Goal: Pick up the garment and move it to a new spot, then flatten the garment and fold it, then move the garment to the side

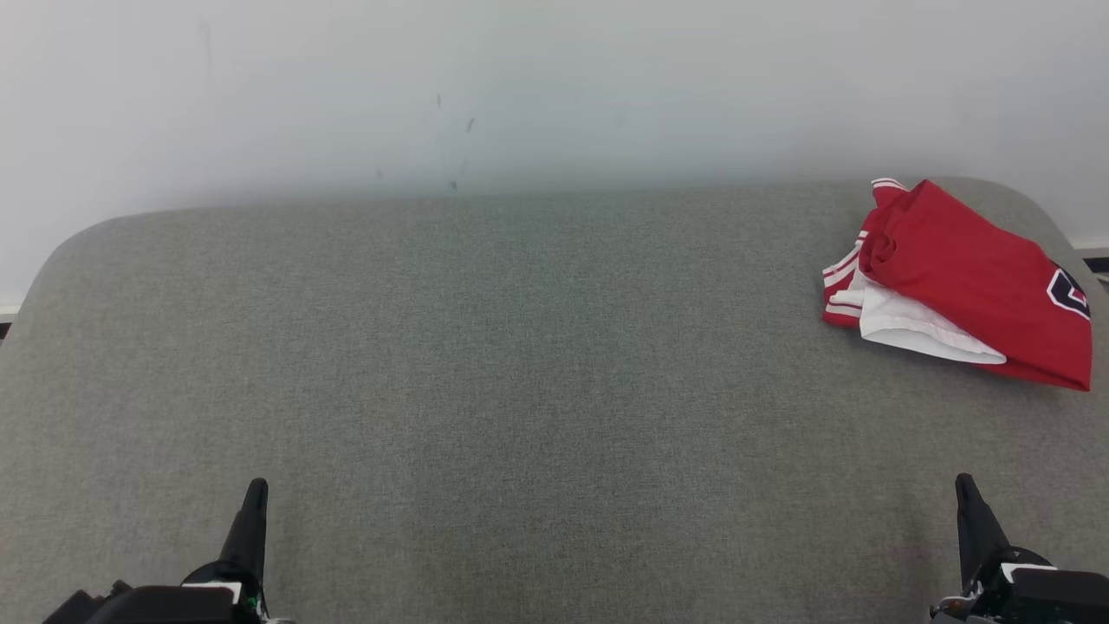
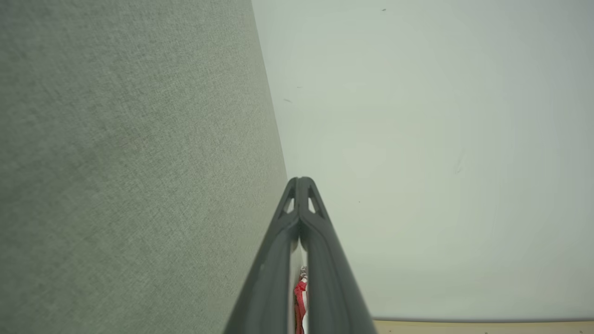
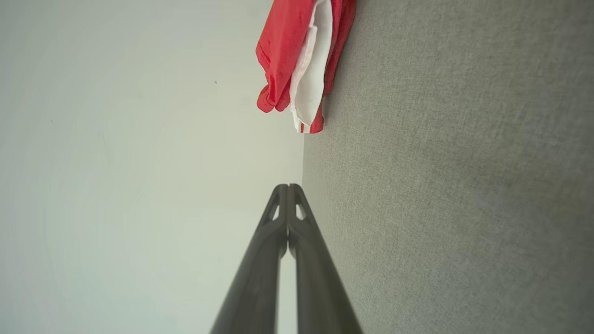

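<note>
left gripper [image 1: 255, 494] closed, fingertips together, holds nothing | right gripper [image 1: 964, 490] also closed, empty | both at near edge of grey fabric surface [image 1: 520, 364] | red-and-white garment [image 1: 962, 282] lies loosely folded at far right corner, well apart from both

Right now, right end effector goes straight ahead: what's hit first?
Probably the red garment, directly ahead of the right end effector; clearance above the grey surface is unclear.

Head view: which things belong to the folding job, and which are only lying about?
Belong to the job: red garment, bunched at the far right of the grey fabric surface; left gripper and right gripper, both shut, apart from it.
Only there: white wall behind.
</note>
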{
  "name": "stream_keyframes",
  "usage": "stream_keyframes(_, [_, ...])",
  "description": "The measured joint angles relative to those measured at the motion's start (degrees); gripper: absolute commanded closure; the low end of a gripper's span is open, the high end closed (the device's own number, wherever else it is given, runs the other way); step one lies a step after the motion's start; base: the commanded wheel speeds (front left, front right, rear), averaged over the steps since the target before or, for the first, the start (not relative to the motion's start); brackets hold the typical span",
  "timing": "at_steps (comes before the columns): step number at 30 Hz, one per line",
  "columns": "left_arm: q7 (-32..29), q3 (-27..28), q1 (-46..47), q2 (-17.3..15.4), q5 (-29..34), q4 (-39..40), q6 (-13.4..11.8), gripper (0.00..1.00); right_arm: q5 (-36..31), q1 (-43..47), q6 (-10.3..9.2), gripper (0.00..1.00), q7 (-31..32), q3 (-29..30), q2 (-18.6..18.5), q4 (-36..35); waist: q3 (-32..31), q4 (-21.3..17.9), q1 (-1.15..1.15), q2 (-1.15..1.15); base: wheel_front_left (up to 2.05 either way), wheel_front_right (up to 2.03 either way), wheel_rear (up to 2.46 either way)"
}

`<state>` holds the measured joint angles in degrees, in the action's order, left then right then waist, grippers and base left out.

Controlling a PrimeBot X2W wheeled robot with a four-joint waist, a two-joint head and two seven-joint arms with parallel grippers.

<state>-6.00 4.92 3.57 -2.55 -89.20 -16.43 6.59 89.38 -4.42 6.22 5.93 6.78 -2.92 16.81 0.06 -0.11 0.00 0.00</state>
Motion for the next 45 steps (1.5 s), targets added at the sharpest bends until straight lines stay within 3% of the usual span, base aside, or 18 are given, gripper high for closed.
stream_keyframes(6, [-0.51,0.27,1.01,0.13,-2.47,-0.26,0.48,1.00,1.98,-0.89,0.51,1.00,0.57,0.80,0.37,0.23,0.05,0.11,0.00,0.00,0.00,0.00,0.00])
stream_keyframes(45, [-0.51,0.27,1.01,0.16,-2.53,-0.33,0.48,1.00,2.05,-0.88,0.59,1.00,0.57,0.82,0.40,0.26,0.04,0.11,0.00,0.00,0.00,0.00,0.00])
